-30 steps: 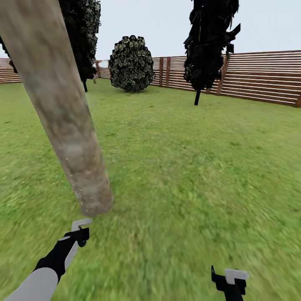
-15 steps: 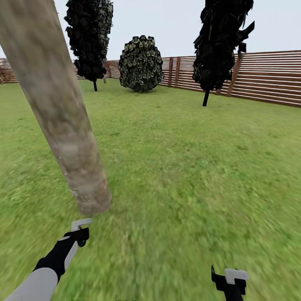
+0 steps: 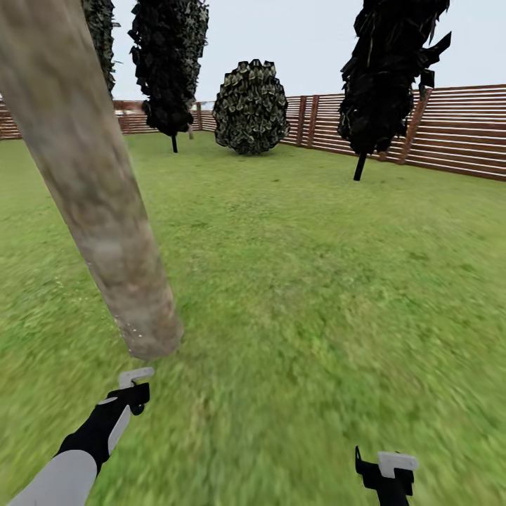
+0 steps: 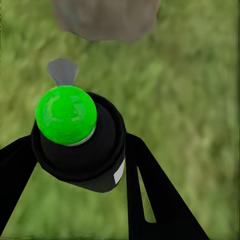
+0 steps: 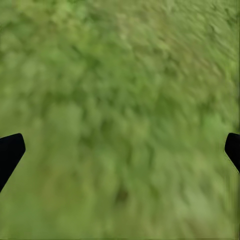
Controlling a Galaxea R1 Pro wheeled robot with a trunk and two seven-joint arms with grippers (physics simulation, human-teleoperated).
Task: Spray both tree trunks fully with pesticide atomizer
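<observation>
One tree trunk (image 3: 105,232) close ahead, its base just beyond left gripper (image 4: 75,165) clamped on atomizer (image 4: 75,135). Right gripper (image 5: 120,145) spread, empty. Background swung rightward: turning, likely lining up the spray.

The left arm (image 3: 77,450) reaches forward, its gripper (image 4: 80,150) clamped on the atomizer (image 4: 75,140). The right gripper (image 5: 120,150) hangs low, jaws spread wide over grass.
</observation>
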